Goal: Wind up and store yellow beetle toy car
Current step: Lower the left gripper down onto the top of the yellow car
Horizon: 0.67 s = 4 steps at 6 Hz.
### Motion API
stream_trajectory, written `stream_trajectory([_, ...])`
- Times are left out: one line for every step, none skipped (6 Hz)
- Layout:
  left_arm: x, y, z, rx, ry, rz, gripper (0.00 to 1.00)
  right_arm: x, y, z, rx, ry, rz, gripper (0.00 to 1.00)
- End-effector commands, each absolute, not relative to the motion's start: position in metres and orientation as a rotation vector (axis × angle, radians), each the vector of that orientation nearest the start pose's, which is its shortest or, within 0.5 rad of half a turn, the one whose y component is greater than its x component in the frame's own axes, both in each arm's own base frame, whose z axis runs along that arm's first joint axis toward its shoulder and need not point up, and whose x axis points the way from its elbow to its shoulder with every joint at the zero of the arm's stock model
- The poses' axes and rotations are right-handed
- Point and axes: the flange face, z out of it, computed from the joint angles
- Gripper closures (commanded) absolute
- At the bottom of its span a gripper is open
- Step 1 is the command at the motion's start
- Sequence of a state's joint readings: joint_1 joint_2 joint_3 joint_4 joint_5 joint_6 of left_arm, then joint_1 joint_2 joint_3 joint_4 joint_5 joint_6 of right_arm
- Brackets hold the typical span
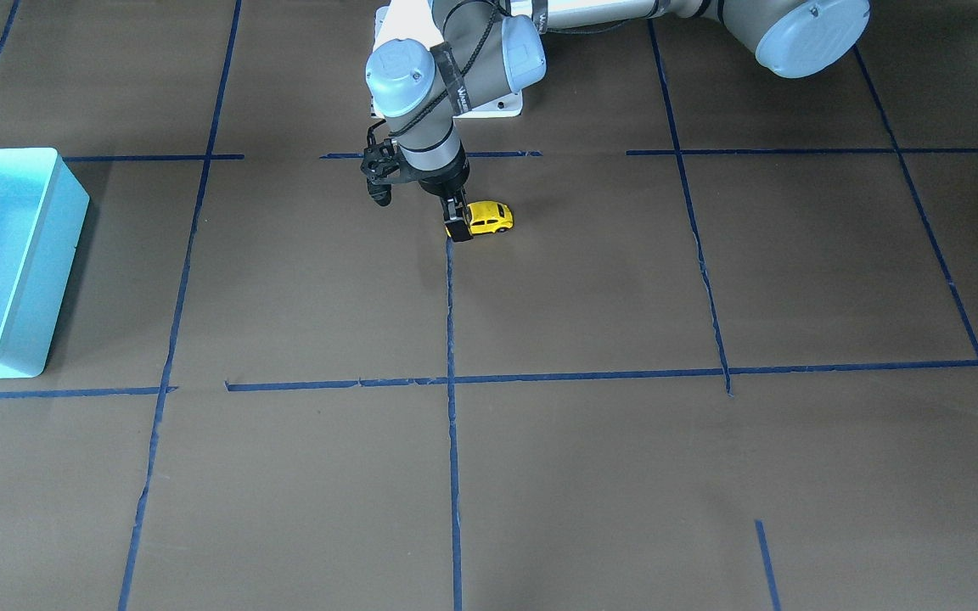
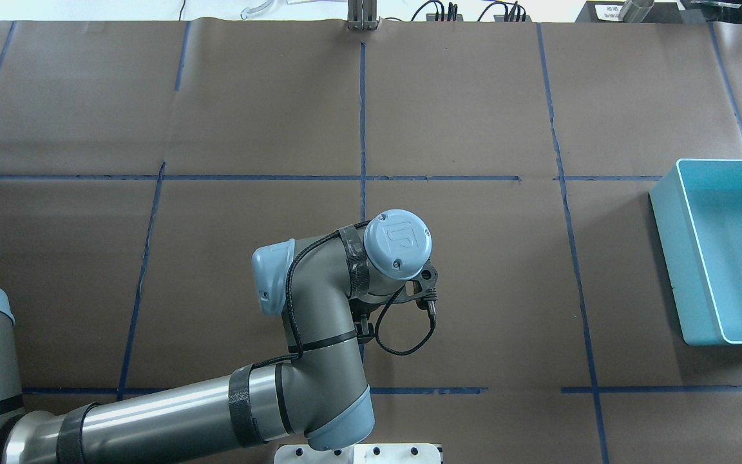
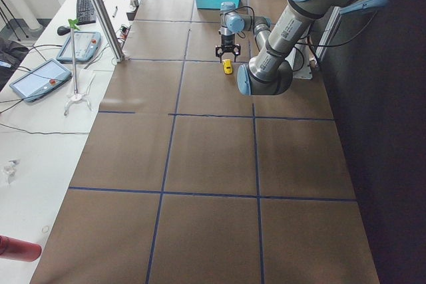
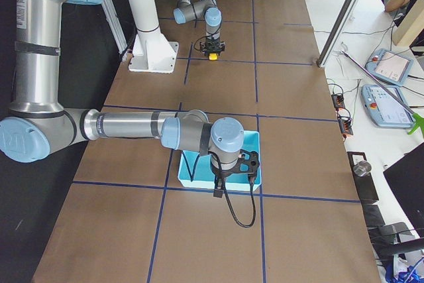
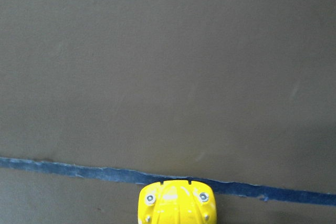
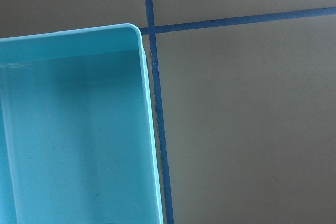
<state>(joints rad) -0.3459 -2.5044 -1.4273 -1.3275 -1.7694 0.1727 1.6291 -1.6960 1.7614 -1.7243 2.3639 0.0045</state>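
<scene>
The yellow beetle toy car [image 1: 491, 218] stands on the brown table near the robot's base, over a blue tape line. My left gripper [image 1: 456, 226] points straight down and its jaws, still open, are closing on the car's end; one black finger [image 1: 458, 222] covers that end. The left wrist view shows only the car's rounded tip [image 5: 177, 205] at the bottom edge. In the overhead view the car is hidden under the left wrist [image 2: 397, 243]. My right gripper [image 4: 233, 167] hangs by the light blue bin [image 4: 255, 164]; I cannot tell whether it is open or shut.
The light blue bin [image 1: 64, 255] is empty and stands at the table's end on the robot's right [image 2: 667, 258]; its corner fills the right wrist view [image 6: 149, 129]. Blue tape lines divide the brown table. Tablets and cables lie beyond the far edge [image 3: 40, 78].
</scene>
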Motion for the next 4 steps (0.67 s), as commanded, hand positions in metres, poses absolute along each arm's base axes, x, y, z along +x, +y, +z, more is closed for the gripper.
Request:
stream_trajectory([0.671,-0.366,0.17,0.437,0.45,1.403,0.73,0.087,-0.428,0.637,-0.062,-0.795,0.094,0.0])
stream_trajectory([0.672,-0.366,0.168,0.448,0.453,1.404,0.92,0.087,-0.428,0.637,-0.062,-0.795,0.094,0.0])
stream_trajectory([0.667,-0.371,0.154,0.499,0.481,1.396,0.92,0.087,-0.428,0.635,-0.059,-0.795,0.093,0.0])
stream_trajectory([0.65,-0.4,0.141,0.592,0.505,1.42,0.92,0.087,-0.428,0.635,-0.059,-0.795,0.093,0.0])
